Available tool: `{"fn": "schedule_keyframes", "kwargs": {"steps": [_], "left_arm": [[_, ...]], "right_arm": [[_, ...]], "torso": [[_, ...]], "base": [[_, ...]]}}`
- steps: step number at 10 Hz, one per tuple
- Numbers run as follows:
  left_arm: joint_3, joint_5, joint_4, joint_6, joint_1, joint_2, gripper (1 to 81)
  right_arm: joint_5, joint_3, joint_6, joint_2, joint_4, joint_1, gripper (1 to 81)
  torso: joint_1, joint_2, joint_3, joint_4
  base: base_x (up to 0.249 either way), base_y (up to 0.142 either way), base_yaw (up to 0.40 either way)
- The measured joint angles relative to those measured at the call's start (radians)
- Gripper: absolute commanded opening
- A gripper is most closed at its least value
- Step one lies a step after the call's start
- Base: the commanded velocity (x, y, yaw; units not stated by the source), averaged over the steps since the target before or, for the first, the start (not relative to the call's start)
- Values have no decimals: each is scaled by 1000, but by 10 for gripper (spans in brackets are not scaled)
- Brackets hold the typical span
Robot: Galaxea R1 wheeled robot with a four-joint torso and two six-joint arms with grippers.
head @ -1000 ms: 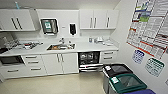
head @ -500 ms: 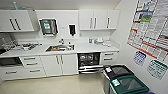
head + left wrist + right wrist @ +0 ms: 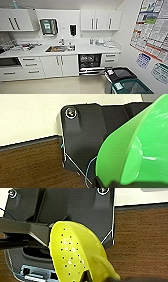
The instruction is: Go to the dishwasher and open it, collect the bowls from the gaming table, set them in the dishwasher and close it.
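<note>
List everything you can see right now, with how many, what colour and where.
Stainless under-counter dishwasher: one, dark inside, door down, right of the white base cabinets.
Steel sink: one, set in the white countertop, tap behind it.
White wall cabinets: a row above the counter.
Dark wall dispensers: two, above the sink, a large one to the left and a small one to the right.
Lidded bins: two, one dark, one green, by the right wall.
Posters: several, multicoloured, on the right wall.
Bright green plastic bowl: one, close to the left wrist camera.
Yellow perforated plastic bowl: one, close to the right wrist camera.
Dark wrist plate: robot's own, behind the green bowl.
</note>
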Motion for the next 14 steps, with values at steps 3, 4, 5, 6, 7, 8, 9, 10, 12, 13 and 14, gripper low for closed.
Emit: {"fn": "schedule_keyframes", "kwargs": {"steps": [3, 4, 5, 6, 7, 8, 9, 10, 12, 13, 14], "left_arm": [[4, -9, 0, -1, -21, 0, 10], [3, -4, 0, -1, -14, 0, 10], [3, -2, 0, 0, -6, -2, 10], [3, -2, 0, 0, -6, -2, 10], [3, -1, 0, 0, -6, -2, 10], [3, -3, 0, 0, -9, -2, 10], [3, -3, 0, 0, -9, -2, 10], [3, -3, 0, 0, -9, -2, 10], [3, -2, 0, 0, -9, -2, 10], [3, -3, 0, 0, -9, -2, 10], [3, -2, 0, 0, -9, -2, 10]], "right_arm": [[14, -1, -1, 0, 0, 21, 10], [8, 0, -2, 1, 0, 9, 10], [3, 0, -2, 4, -1, 3, 10], [3, 1, -1, 3, -1, 6, 10], [6, 2, -1, 4, -1, 7, 10], [5, 2, -1, 3, -1, 7, 10], [5, 2, -1, 4, -1, 7, 10], [5, 2, -1, 3, -1, 7, 10], [5, 2, -1, 3, -1, 7, 10], [5, 2, -1, 3, -1, 7, 10], [5, 2, -1, 3, 0, 7, 10]], "torso": [[2, 1, 0, 0], [1, 1, 0, 0], [1, 1, 0, 0], [1, 1, 0, 0], [1, 1, 0, 0], [1, 1, 0, 0], [1, 1, 0, 0], [1, 1, 0, 0], [1, 1, 0, 0], [1, 1, 0, 0], [1, 1, 0, 0]], "base": [[92, 61, 0], [92, 61, 0], [92, 60, 0], [92, 61, 0], [92, 61, 0], [91, 60, 0], [91, 61, 0], [91, 61, 0], [91, 61, 0], [91, 61, 0], [91, 61, 0]]}}
